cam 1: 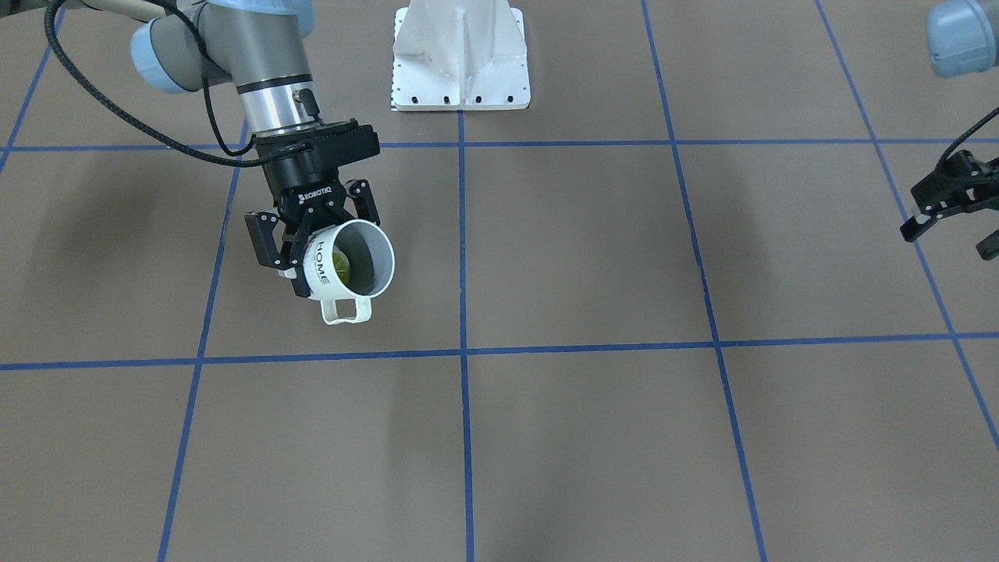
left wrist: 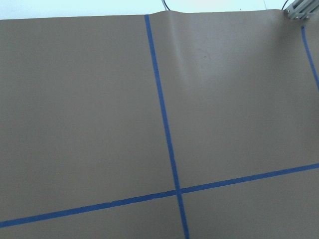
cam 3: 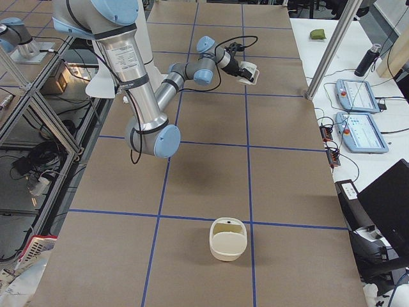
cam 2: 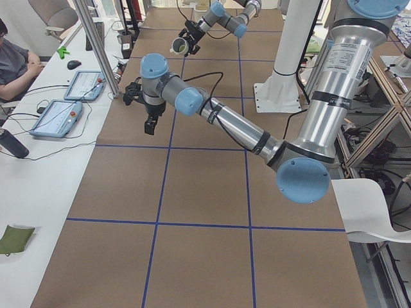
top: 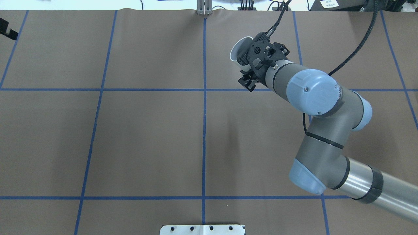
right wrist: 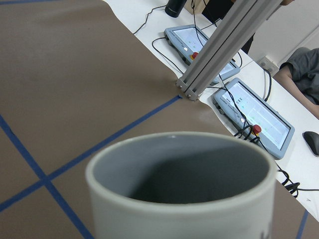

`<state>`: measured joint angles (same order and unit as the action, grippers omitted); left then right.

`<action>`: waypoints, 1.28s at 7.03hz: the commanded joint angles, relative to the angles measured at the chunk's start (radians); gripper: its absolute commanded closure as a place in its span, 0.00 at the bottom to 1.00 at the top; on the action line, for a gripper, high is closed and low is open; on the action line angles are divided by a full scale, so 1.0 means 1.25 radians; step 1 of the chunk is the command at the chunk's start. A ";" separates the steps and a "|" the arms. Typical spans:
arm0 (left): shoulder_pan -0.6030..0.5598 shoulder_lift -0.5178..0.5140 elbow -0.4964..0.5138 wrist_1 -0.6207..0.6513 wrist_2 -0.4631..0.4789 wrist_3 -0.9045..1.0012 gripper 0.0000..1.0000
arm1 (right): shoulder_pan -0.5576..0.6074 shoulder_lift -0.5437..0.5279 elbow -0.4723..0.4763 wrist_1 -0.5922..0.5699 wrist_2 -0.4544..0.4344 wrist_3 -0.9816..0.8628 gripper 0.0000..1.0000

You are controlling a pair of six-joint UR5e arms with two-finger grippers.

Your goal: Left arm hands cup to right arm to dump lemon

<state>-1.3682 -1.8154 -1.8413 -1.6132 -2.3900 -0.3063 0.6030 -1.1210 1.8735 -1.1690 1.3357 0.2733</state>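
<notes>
The right gripper (cam 1: 320,246), marked "ROBOTIQ", is shut on the cup (cam 1: 351,261), a white mug with "HOME" on its side. It holds the cup in the air, tipped on its side, handle hanging down and mouth facing away from the robot. A yellow-green lemon (cam 1: 341,266) lies inside. The overhead view shows only the cup's rim (top: 235,49) past the right gripper (top: 251,63). In the right wrist view the cup (right wrist: 182,191) fills the foreground. The left gripper (cam 1: 948,234) hangs open and empty far off at the table's other side, well apart from the cup.
The white robot mount (cam 1: 460,62) stands at the table's robot-side edge. A small white container (cam 3: 227,240) sits on the table beyond the right arm's end. Control tablets (right wrist: 254,117), cables and an aluminium post (right wrist: 219,50) line the operators' bench, where a person (cam 2: 13,64) sits.
</notes>
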 commanded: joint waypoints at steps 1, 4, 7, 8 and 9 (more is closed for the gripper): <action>-0.036 0.060 0.002 0.002 -0.001 0.119 0.00 | 0.026 -0.031 0.013 0.001 0.016 -0.042 0.74; -0.059 0.112 -0.021 0.002 -0.011 0.158 0.00 | 0.111 -0.097 0.033 0.010 0.126 -0.038 0.76; -0.055 0.186 -0.054 0.007 -0.012 0.154 0.00 | 0.409 -0.179 0.031 0.011 0.523 -0.024 0.77; -0.050 0.182 -0.043 0.009 -0.012 0.145 0.00 | 0.502 -0.232 0.039 0.028 0.628 -0.023 0.76; -0.048 0.177 -0.040 0.018 -0.021 0.137 0.00 | 0.555 -0.316 0.040 0.139 0.672 0.009 0.76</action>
<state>-1.4324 -1.5906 -1.8970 -1.6001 -2.4080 -0.1243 1.1959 -1.4122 1.9193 -1.1051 2.0739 0.2531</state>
